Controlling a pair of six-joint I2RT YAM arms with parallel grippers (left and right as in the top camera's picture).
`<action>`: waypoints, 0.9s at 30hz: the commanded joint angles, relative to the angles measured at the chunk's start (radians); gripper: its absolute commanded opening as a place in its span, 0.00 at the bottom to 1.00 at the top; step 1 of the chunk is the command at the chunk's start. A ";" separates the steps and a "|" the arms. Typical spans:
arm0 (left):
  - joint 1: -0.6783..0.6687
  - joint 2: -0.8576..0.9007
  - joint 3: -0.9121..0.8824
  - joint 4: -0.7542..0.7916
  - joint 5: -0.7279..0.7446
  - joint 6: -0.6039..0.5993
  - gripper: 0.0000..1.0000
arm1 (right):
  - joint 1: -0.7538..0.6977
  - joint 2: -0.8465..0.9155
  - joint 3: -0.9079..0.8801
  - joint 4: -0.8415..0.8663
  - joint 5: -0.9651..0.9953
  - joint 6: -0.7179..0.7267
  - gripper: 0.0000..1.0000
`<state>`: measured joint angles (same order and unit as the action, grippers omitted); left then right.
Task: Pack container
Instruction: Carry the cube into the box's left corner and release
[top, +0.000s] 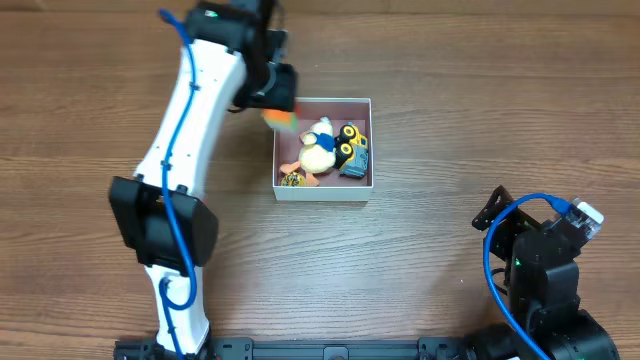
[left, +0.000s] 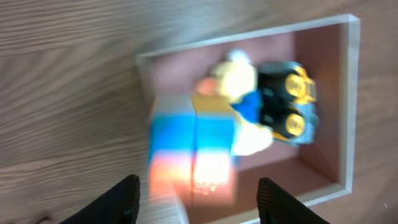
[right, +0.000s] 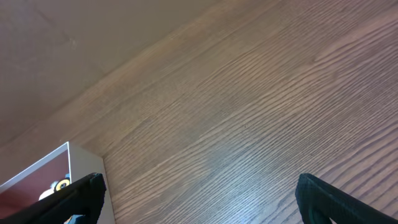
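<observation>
The container (top: 322, 196) is a square white-walled box with a pinkish-mauve inside, at the table's middle. In it lie a white and orange soft toy (top: 318, 152), a black and yellow toy truck (top: 353, 146) and a small round toy (top: 291, 180). My left gripper (top: 277, 98) hovers over the box's far left corner, jaws open. In the left wrist view a blurred orange, blue and red block (left: 194, 149) shows loose between the open jaws (left: 198, 186), over the box's left wall (left: 144, 68). My right gripper (top: 498, 212) is open and empty at the near right.
Bare wood-grain table lies all round the box. The right wrist view shows a corner of the box (right: 67, 157) at its lower left and the open right jaws (right: 199, 186) over bare wood.
</observation>
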<state>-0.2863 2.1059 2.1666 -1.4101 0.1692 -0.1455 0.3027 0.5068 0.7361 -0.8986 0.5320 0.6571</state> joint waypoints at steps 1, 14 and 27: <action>-0.067 0.000 0.012 0.004 0.001 -0.014 0.61 | 0.002 -0.007 0.003 0.006 0.016 -0.002 1.00; 0.026 -0.043 0.013 -0.144 -0.198 -0.178 1.00 | 0.002 -0.007 0.003 0.006 0.016 -0.002 1.00; 0.234 -0.500 -0.102 -0.279 -0.119 -0.113 1.00 | 0.002 -0.007 0.003 0.006 0.016 -0.002 1.00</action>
<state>-0.0261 1.7180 2.1433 -1.6848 0.0456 -0.3157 0.3027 0.5068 0.7361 -0.8986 0.5320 0.6575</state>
